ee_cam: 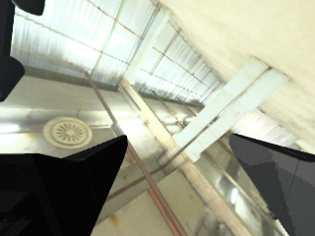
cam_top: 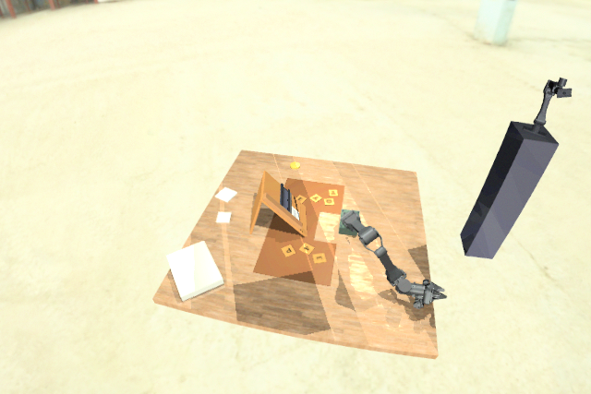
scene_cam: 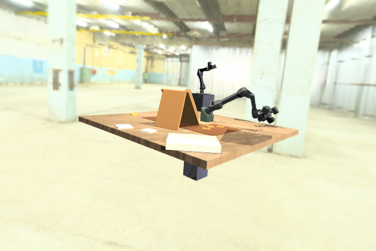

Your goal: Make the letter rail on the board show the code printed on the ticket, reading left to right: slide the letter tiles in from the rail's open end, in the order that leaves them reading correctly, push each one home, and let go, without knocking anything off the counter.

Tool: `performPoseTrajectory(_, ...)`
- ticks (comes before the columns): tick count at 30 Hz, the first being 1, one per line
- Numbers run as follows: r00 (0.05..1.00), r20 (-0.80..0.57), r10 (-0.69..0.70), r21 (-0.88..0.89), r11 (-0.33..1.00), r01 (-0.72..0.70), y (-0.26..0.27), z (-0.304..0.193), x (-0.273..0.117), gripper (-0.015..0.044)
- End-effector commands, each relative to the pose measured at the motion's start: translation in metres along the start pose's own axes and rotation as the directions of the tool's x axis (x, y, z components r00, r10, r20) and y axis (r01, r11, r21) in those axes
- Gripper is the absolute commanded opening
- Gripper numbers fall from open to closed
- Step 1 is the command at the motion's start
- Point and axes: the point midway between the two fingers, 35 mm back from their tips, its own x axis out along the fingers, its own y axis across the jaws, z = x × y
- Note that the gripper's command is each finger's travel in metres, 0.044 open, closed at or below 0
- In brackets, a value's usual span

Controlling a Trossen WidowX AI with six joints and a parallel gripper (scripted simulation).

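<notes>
The orange tent-shaped board (cam_top: 271, 185) (scene_cam: 170, 108) stands on the counter (cam_top: 276, 305) (scene_cam: 106, 123). A dark rail (cam_top: 285, 197) runs along its sloping face, with a white patch near it; no code or rail letter is readable. Three yellow letter tiles, one of them the front tile (cam_top: 319, 257), lie on the near brown mat (cam_top: 271, 266). Several more, including a back tile (cam_top: 332, 192), lie on the far mat (cam_top: 310, 185). My gripper (cam_top: 443, 292) (scene_cam: 273, 115) (ee_cam: 176, 139) is open and empty at the counter's right edge, far from board and tiles.
A thick white block (cam_top: 195, 270) (scene_cam: 194, 143) lies near the left front corner. Two white cards (cam_top: 225, 195) (cam_top: 223, 217) lie left of the board, and a yellow disc (cam_top: 295, 165) (scene_cam: 133, 114) at the far side. A dark pillar (cam_top: 508, 194) bearing another arm stands beyond the counter.
</notes>
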Motion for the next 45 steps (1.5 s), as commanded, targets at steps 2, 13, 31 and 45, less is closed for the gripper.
performPoseTrajectory(2, 0.986, 0.157, 0.050, -0.111, 0.993, -0.033, 0.050, 0.040, -0.037, 0.0440)
performPoseTrajectory(13, 0.880, 0.452, 0.148, -0.305, 0.952, -0.004, 0.138, 0.098, -0.130, 0.0440)
performPoseTrajectory(31, 0.538, 0.798, 0.269, -0.467, 0.842, 0.271, 0.226, 0.131, -0.326, 0.0440)
performPoseTrajectory(45, 0.158, 0.942, 0.297, -0.332, 0.744, 0.579, 0.244, 0.104, -0.495, 0.0440)
